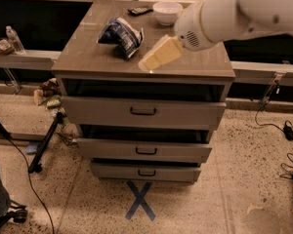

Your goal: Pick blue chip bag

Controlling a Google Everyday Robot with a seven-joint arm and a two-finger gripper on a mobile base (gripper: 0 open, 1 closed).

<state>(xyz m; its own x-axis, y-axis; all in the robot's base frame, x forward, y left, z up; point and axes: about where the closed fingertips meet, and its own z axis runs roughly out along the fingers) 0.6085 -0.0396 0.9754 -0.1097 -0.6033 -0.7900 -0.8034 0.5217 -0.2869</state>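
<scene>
The blue chip bag (121, 34) lies crumpled on the grey top of the drawer cabinet (88, 57), left of centre. It is dark blue and shiny with white panels. My gripper (154, 58) is a cream-coloured wedge at the end of the white arm (224, 13). It hangs over the cabinet top, just right of and nearer than the bag, pointing down-left towards it. It holds nothing and stays apart from the bag.
A white bowl (167, 11) and a dark flat object (139, 9) sit at the back of the top. Three drawers (144, 112) stand slightly open below. A water bottle (13, 39) stands on a ledge at left. A stand leg (44, 145) and cables (283, 130) lie on the floor, with a blue X (140, 201).
</scene>
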